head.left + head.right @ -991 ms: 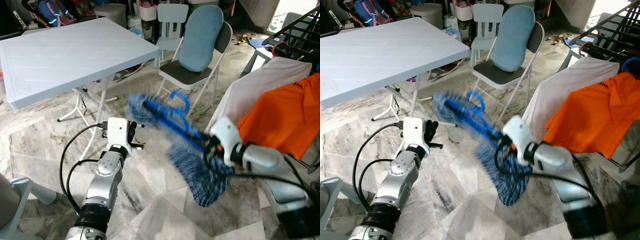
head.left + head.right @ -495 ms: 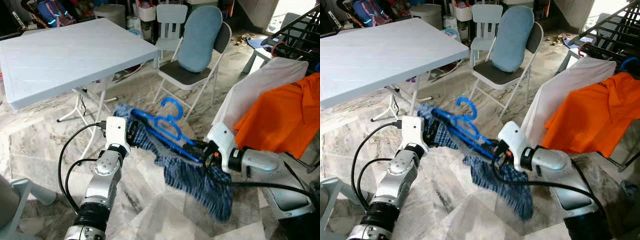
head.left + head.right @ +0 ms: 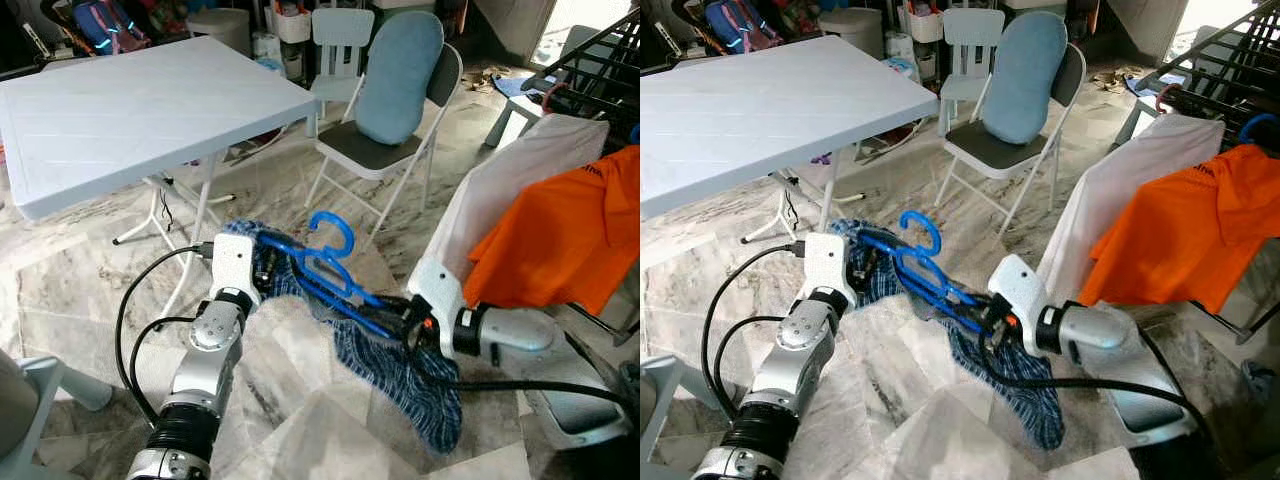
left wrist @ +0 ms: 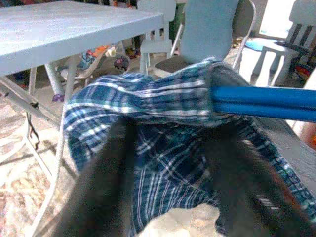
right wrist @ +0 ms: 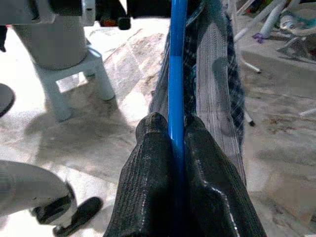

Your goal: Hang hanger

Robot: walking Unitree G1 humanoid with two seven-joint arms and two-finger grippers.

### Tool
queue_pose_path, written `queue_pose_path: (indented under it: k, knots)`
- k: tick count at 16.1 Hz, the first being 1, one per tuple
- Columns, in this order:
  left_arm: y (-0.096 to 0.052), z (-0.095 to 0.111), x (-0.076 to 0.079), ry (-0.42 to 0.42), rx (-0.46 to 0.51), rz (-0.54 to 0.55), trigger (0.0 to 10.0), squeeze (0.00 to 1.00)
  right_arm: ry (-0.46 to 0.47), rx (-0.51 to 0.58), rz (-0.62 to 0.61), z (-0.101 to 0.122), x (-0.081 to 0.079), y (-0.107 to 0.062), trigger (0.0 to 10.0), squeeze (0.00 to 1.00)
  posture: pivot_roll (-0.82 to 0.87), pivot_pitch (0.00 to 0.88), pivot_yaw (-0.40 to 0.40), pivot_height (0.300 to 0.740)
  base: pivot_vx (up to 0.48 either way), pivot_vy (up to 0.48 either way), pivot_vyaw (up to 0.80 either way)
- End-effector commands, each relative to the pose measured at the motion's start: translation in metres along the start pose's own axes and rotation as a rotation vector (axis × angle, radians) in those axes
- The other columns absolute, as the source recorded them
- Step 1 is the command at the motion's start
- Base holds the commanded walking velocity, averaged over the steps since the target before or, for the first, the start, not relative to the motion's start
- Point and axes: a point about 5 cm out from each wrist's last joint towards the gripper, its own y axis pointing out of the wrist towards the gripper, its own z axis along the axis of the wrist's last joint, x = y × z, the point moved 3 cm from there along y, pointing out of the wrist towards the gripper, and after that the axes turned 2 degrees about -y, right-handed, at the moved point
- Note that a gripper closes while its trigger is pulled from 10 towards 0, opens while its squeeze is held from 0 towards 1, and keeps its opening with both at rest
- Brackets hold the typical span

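Gripping hard, the right gripper (image 5: 177, 129) has its two black fingers pinched tight on the bar of the bright blue plastic hanger (image 3: 330, 268), held low above the marble floor (image 3: 90, 290). A pair of blue plaid shorts (image 3: 400, 370) drapes over that hanger, trailing down below the right arm. At the hanger's far end, the left gripper (image 4: 173, 163) has its fingers spread wide around the bunched plaid cloth, gripping nothing. Behind stands a white folding table (image 3: 140, 110); an orange garment (image 3: 560, 240) hangs at right.
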Motion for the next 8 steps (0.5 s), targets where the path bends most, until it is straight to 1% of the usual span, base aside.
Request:
queue_pose_path:
  k: [1, 4, 7, 8]
  knots:
    - [0.002, 0.003, -0.006, 0.018, -0.006, 0.021, 0.0, 0.00, -0.025, 0.023, 0.044, 0.008, -0.006, -0.001, 10.0, 0.00, -0.23, 0.000, 0.000, 0.740, 0.000, 0.000, 0.00]
    - [0.002, 0.001, -0.011, 0.016, -0.012, 0.037, 0.0, 0.00, -0.026, 0.018, 0.047, 0.008, -0.005, -0.002, 10.0, 0.00, -0.23, 0.000, -0.001, 0.740, 0.000, 0.000, 0.00]
    - [0.001, 0.001, -0.019, 0.018, -0.009, 0.071, 0.0, 0.00, -0.037, -0.024, 0.013, 0.000, 0.003, -0.004, 10.0, 0.00, -0.23, 0.000, -0.005, 0.740, 0.000, 0.000, 0.00]
    - [0.001, 0.001, -0.021, 0.020, -0.008, 0.082, 0.0, 0.00, -0.037, -0.027, 0.013, -0.001, 0.004, -0.004, 10.0, 0.00, -0.23, 0.000, -0.006, 0.740, 0.000, 0.000, 0.00]
